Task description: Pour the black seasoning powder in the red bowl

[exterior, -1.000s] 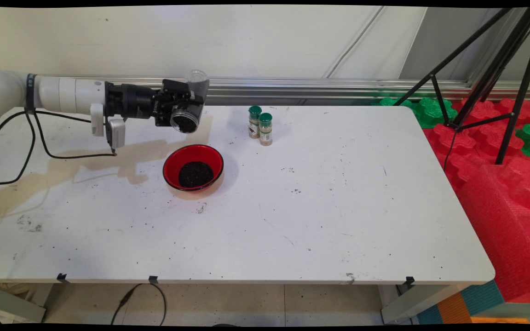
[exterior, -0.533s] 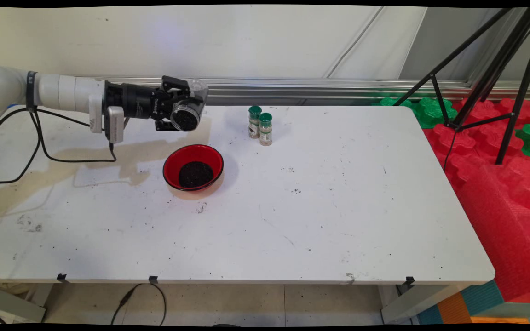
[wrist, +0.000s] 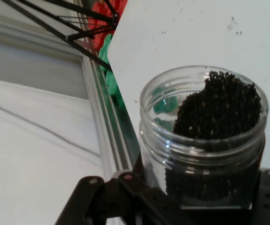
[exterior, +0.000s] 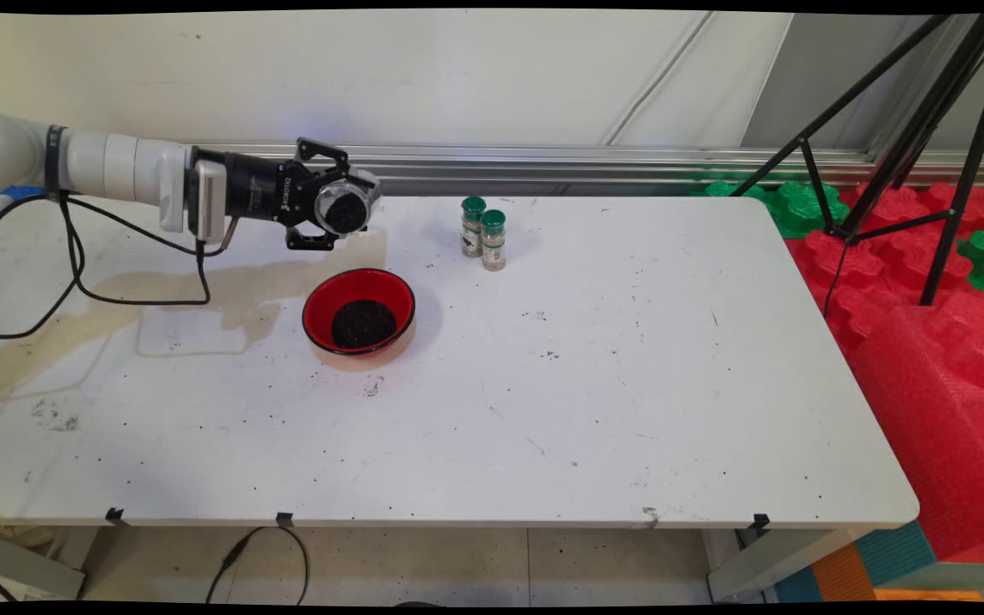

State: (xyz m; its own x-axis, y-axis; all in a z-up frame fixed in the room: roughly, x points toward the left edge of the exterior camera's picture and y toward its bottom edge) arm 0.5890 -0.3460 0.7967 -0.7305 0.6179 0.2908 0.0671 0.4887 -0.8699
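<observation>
My gripper [exterior: 340,207] is shut on a clear plastic jar [exterior: 345,205] partly filled with black seeds. The jar lies on its side in the air, its open mouth turned toward the camera of the main view. In the hand view the jar [wrist: 204,140] fills the lower right, the seeds [wrist: 219,110] heaped against one side of its mouth. Below and slightly right of the jar a red bowl [exterior: 359,312] stands on the white table [exterior: 629,384] with a pile of the same black seeds in it.
Two small spice jars with green caps [exterior: 483,232] stand side by side at the back of the table, right of my gripper. A black tripod [exterior: 902,137] and red and green foam blocks [exterior: 928,282] stand beyond the table's right edge. Black cables [exterior: 73,273] hang from the arm.
The gripper has rolled about its axis with the jar, turning it from tilted downward over the bowl toward level. The bowl and spice jars have not moved.
</observation>
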